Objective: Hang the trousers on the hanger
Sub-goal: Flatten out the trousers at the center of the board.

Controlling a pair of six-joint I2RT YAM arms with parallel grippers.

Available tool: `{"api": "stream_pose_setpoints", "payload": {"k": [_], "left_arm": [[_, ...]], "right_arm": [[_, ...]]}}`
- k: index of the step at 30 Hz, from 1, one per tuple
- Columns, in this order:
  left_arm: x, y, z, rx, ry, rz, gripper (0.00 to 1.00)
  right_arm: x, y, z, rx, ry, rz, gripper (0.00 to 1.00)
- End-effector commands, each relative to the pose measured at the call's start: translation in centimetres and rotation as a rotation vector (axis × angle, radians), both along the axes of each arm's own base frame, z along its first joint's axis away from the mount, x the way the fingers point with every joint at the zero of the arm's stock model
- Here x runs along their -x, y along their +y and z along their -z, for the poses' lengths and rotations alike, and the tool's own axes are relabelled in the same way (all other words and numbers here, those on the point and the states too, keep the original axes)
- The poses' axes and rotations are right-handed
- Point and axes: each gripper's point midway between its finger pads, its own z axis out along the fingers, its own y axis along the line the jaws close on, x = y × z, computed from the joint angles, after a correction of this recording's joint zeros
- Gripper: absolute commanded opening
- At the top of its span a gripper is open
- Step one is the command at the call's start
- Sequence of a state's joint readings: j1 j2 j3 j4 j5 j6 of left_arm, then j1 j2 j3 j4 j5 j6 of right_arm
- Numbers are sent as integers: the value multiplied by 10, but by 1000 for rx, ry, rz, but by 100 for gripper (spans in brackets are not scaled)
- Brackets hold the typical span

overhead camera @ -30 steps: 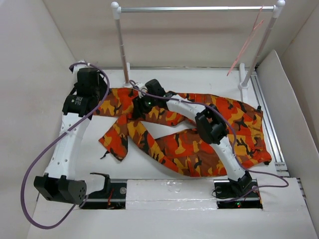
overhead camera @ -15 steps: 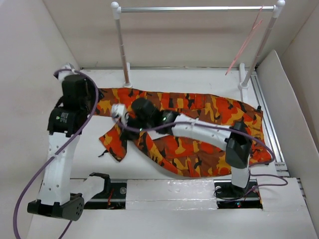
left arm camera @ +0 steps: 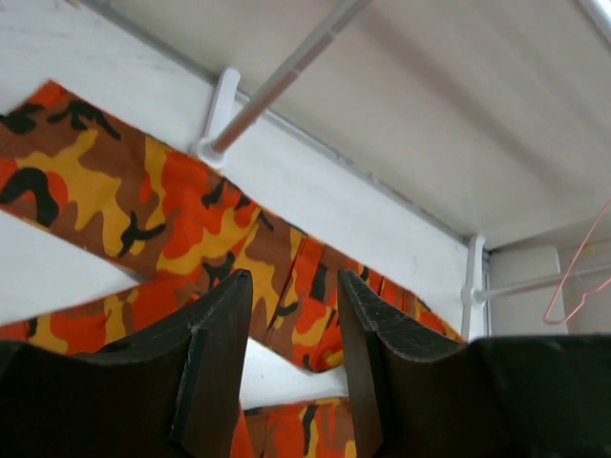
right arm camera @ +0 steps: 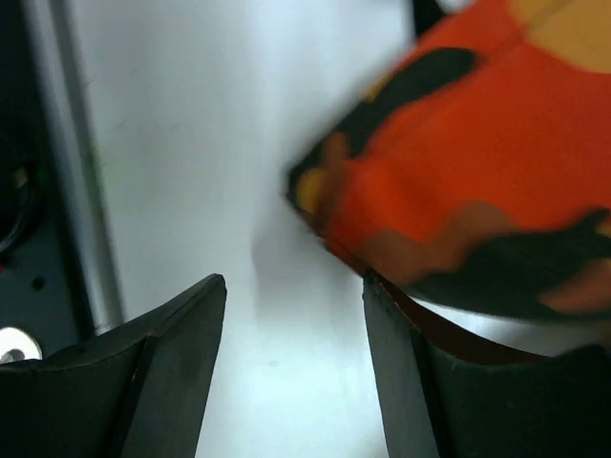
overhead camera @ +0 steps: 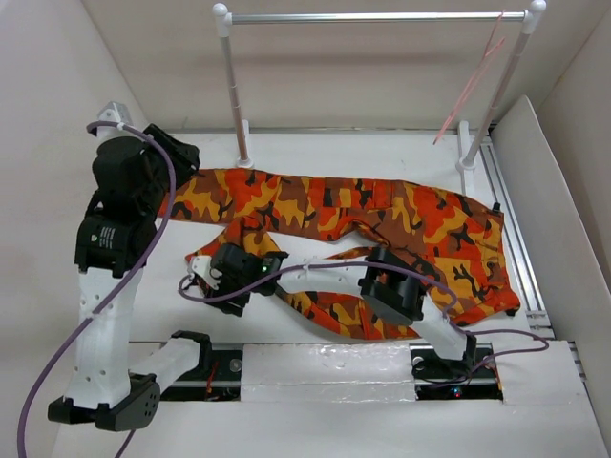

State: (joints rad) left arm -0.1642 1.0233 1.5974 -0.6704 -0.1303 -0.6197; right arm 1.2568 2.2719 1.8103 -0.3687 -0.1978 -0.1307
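Note:
The camouflage trousers (overhead camera: pixel 382 215) lie flat on the white table, one leg stretched along the back, the other folded towards the front left. My right gripper (overhead camera: pixel 202 277) is open low over the table at that front leg's cuff (right arm camera: pixel 458 172), with the cloth touching its right finger and nothing between the jaws (right arm camera: pixel 294 286). My left gripper (overhead camera: pixel 179 153) is open and empty, raised at the far left above the back leg's end (left arm camera: pixel 291 281). The pale-pink hanger (overhead camera: pixel 473 81) hangs from the bar's right end and also shows in the left wrist view (left arm camera: pixel 582 286).
A silver bar (overhead camera: pixel 372 17) on white posts (overhead camera: pixel 234 95) stands at the back. A slanted white panel (overhead camera: pixel 554 191) walls the right side. Purple cables loop from both arms. A black rail (overhead camera: pixel 325 367) runs along the near edge.
My right arm swung from the back leg down and left to the front leg's cuff. The back leg lies as before. My left arm drew back left and rose.

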Motion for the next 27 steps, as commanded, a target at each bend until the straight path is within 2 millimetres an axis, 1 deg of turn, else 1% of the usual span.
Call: {"api": "stream_pose_setpoints", "payload": {"k": [1, 3, 4, 5, 6, 7, 8, 9, 10, 11, 12, 13, 14, 15, 16, 17, 18, 19, 20, 21, 22, 23, 24, 25, 26, 27], "left_arm": [[-4, -17, 3, 29, -8, 70, 37], [-2, -21, 1, 31, -12, 85, 36], [-1, -23, -1, 36, -17, 100, 35], [0, -25, -1, 38, -17, 109, 35], [1, -25, -2, 39, -21, 114, 34], [2, -26, -2, 42, -19, 119, 34], [3, -28, 3, 47, -6, 129, 34], [4, -29, 5, 50, -6, 136, 34], [4, -32, 13, 55, 9, 145, 33], [4, -32, 13, 56, 9, 145, 33], [5, -31, 16, 58, 12, 144, 33], [6, -36, 19, 65, 21, 171, 32], [7, -37, 21, 68, 23, 177, 32], [7, -38, 22, 68, 27, 179, 32], [8, -37, 24, 65, 35, 176, 32], [9, -36, 25, 59, 38, 169, 32], [8, -32, 25, 48, 37, 141, 32], [10, -28, 27, 28, 46, 124, 32], [9, -20, 29, 5, 54, 80, 32], [10, -13, 32, -12, 63, 44, 32], [12, -7, 38, -31, 86, 12, 33], [14, 9, 37, -53, 79, -73, 33], [16, 16, 39, -65, 81, -110, 34], [16, 23, 42, -75, 89, -148, 36], [18, 34, 41, -86, 87, -207, 37], [17, 36, 43, -91, 93, -222, 38]], "right_arm": [[-38, 15, -13, -40, -104, 135, 64], [-44, 12, 0, -5, -116, 170, 61], [-49, 6, 12, 24, -126, 218, 57], [-49, 6, 13, 26, -126, 218, 57], [-53, 7, 12, 11, -139, 242, 57], [-49, 9, 13, 4, -137, 249, 58], [-49, 9, 13, -6, -137, 250, 58], [-50, 13, 10, -25, -139, 256, 59], [-50, 22, -3, -69, -154, 262, 61], [-50, 24, -4, -77, -156, 262, 61], [-52, 28, -5, -86, -158, 262, 64], [-53, 32, -7, -92, -160, 260, 64], [-56, 45, -24, -120, -162, 256, 65], [-52, 51, -2, -87, -134, 230, 66], [-55, 57, 4, -85, -114, 214, 67], [-49, 63, 12, -75, -78, 180, 67], [-38, 84, -5, -143, -26, 114, 67], [-34, 87, 23, -129, 47, 98, 67], [-48, 86, 24, -137, 68, 112, 68], [-42, 94, 15, -205, 135, 32, 67], [-35, 86, 14, -242, 248, 43, 66], [-42, 106, -29, -460, 236, -11, 65], [-50, 97, -44, -510, 270, -24, 64], [-54, 84, -42, -497, 276, 1, 64], [-59, 76, -87, -548, 222, -9, 64], [-70, 66, -105, -566, 188, -7, 64]]}}
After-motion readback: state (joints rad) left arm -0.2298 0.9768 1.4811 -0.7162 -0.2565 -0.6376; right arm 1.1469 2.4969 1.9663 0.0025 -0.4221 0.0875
